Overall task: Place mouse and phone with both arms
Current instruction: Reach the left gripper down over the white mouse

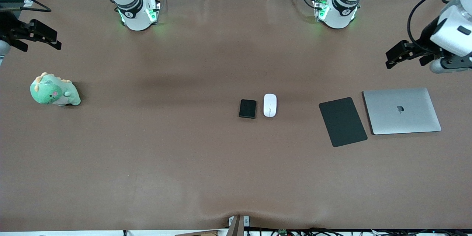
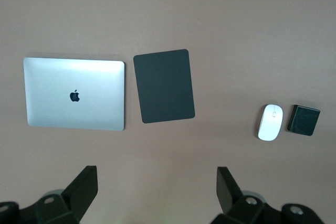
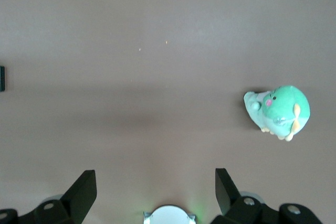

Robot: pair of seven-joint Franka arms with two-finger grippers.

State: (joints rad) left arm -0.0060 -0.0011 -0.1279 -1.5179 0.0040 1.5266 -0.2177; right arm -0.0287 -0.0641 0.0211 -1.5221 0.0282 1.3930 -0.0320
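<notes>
The white mouse lies in the middle of the brown table, with the black phone right beside it toward the right arm's end. Both also show in the left wrist view: the mouse and the phone. A sliver of the phone shows in the right wrist view. My left gripper is open and empty, up in the air over the table's edge at the left arm's end; it also shows in the left wrist view. My right gripper is open and empty, raised at the right arm's end; it also shows in the right wrist view.
A matte black mouse pad lies beside a closed silver laptop toward the left arm's end. A green plush dinosaur sits toward the right arm's end. Both arm bases stand along the table's back edge.
</notes>
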